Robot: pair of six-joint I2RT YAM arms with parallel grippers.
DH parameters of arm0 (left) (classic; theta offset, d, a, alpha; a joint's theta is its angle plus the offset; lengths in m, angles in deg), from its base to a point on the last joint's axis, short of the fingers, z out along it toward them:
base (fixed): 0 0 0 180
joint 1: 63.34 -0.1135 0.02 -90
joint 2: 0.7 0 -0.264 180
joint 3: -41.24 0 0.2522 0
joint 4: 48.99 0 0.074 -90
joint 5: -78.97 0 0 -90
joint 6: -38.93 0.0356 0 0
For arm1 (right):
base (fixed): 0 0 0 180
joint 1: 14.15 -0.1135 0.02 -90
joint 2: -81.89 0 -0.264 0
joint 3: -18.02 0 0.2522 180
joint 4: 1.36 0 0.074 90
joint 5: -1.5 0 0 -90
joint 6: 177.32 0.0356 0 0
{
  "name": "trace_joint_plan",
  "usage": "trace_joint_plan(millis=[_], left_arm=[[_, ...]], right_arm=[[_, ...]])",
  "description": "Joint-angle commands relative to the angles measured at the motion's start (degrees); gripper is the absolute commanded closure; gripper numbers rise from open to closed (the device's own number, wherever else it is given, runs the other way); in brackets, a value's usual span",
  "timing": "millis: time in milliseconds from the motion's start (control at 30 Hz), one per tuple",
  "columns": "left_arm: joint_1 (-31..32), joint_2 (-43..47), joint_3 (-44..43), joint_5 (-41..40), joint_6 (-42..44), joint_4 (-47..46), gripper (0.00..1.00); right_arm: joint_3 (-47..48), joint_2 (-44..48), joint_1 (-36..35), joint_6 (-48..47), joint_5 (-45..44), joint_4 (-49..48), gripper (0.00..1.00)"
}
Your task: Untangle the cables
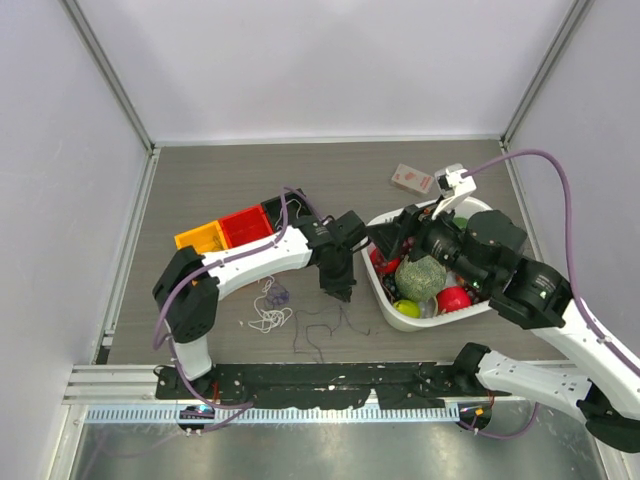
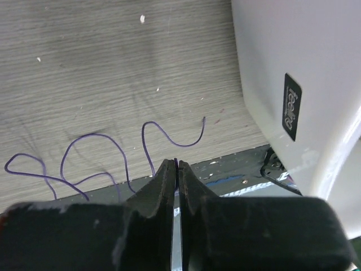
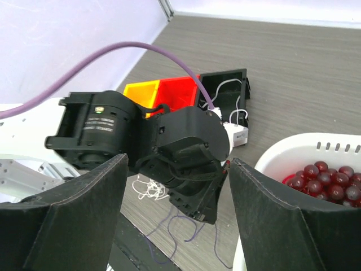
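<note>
Cables: purple cord hanging from L pincer, partly off tabletop, white coil nearby
L pincer: pressed together, on purple cord
R pincer: spread, nothing held, by white basket

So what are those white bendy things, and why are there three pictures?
They are two robot arms, bolted to a table. One picture looks down from above; the other two come from little cameras on the wrists. The left gripper is pinched shut on a thin purple cord, partly lifted off the table. A white cord tangle lies nearby. The right gripper is open and holds nothing. It hovers by a white basket of toy food. Red and yellow bins sit behind.
</note>
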Motion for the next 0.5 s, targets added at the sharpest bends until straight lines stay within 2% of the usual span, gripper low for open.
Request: trace_joint_plan(millis=[0,200,433,467], left_arm=[[0.7,2.0,-0.7,-0.2,2.5,2.0,0.84],[1.1,4.5,2.6,2.4,2.8,-0.5,0.57],[1.7,11.4,6.9,1.1,3.8,-2.7,0.43],[1.6,12.2,8.0,1.5,4.3,-3.4,0.25]], right_arm=[[-0.3,-0.3,0.2,0.7,-2.2,0.3,0.23],[-0.4,-1.1,0.2,-0.1,-2.0,0.2,0.23],[-0.6,-2.6,0.2,0.0,-1.1,0.3,0.23],[-0.7,-2.7,0.1,0.0,-1.1,0.3,0.23]])
